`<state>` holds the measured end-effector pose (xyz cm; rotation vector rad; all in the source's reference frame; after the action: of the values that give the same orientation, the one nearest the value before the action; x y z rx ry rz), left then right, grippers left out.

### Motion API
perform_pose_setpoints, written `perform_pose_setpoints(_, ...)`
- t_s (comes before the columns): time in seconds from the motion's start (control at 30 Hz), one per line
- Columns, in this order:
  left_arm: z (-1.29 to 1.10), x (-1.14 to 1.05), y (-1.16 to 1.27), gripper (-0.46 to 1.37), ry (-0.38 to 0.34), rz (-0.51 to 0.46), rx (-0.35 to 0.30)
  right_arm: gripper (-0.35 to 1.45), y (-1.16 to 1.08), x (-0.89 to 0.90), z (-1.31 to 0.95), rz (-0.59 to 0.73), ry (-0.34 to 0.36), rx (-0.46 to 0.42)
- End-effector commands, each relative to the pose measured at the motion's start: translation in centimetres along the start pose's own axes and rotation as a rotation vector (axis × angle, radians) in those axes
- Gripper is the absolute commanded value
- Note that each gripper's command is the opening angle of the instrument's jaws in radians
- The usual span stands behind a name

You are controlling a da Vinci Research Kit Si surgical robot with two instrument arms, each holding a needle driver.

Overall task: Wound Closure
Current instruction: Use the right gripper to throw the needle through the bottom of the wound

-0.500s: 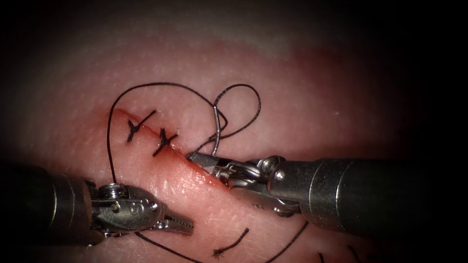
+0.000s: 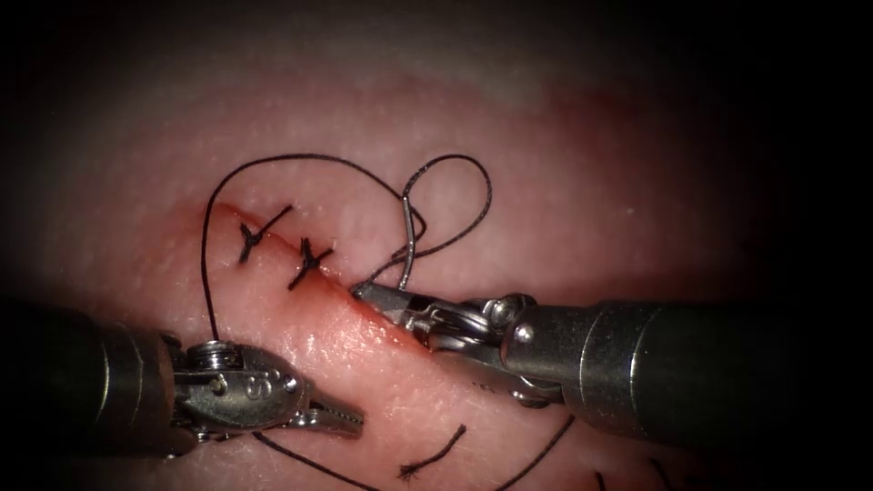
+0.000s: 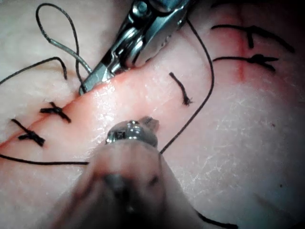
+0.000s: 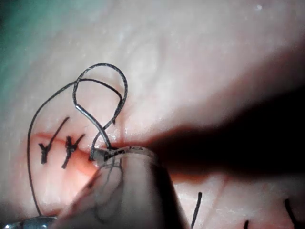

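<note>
two stitches (image 2: 277,247) on glistening tissue (image 2: 564,209), right end effector (image 2: 375,295) grasping needle (image 2: 408,245), left end effector (image 2: 341,420) clenched, empty

Needle (image 2: 407,244) lower end hidden inside the right tool (image 2: 382,298) jaws, so its tip can't be made out. Left tool (image 3: 138,133) is a blur up close, jaws unreadable there. Thread (image 2: 300,459) runs off the bottom edge.

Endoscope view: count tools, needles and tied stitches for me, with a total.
Tools: 2, left tool empty, right tool holding the needle by its end
Needles: 1, out of the tissue, right of the cut
Tied stitches: 2
Total: 5
</note>
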<state>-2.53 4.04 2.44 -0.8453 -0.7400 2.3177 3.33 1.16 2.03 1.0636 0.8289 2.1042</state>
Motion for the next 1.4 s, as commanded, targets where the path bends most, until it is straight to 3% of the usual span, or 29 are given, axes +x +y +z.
perform_pose_setpoints(0.03, -0.01, 0.00, 0.00, -0.35, 0.000, 0.000, -0.011, -0.35, -0.02, 0.03, -0.03, -0.032, 0.014, -0.014)
perform_pose_setpoints(0.23, -0.02, 0.01, 0.01, -0.35, -0.003, -0.001, -0.012, -0.35, -0.09, 0.25, -0.12, -0.168, 0.066, -0.048)
perform_pose_setpoints(0.57, -0.04, 0.02, 0.04, -0.35, -0.004, -0.009, -0.013, -0.35, -0.18, 0.55, -0.09, -0.546, 0.102, -0.130)
perform_pose_setpoints(0.77, -0.10, 0.03, 0.08, -0.35, -0.003, -0.005, -0.018, -0.35, -0.16, 0.73, -0.08, -0.724, 0.057, -0.207)
perform_pose_setpoints(1.07, -0.17, 0.10, 0.09, -0.35, 0.007, 0.001, -0.023, -0.35, -0.12, 0.93, -0.12, -0.954, 0.085, -0.267)
perform_pose_setpoints(1.4, -0.21, 0.09, 0.10, -0.35, 0.009, 0.001, -0.020, -0.35, -0.12, 1.11, -0.15, -1.176, 0.001, -0.240)
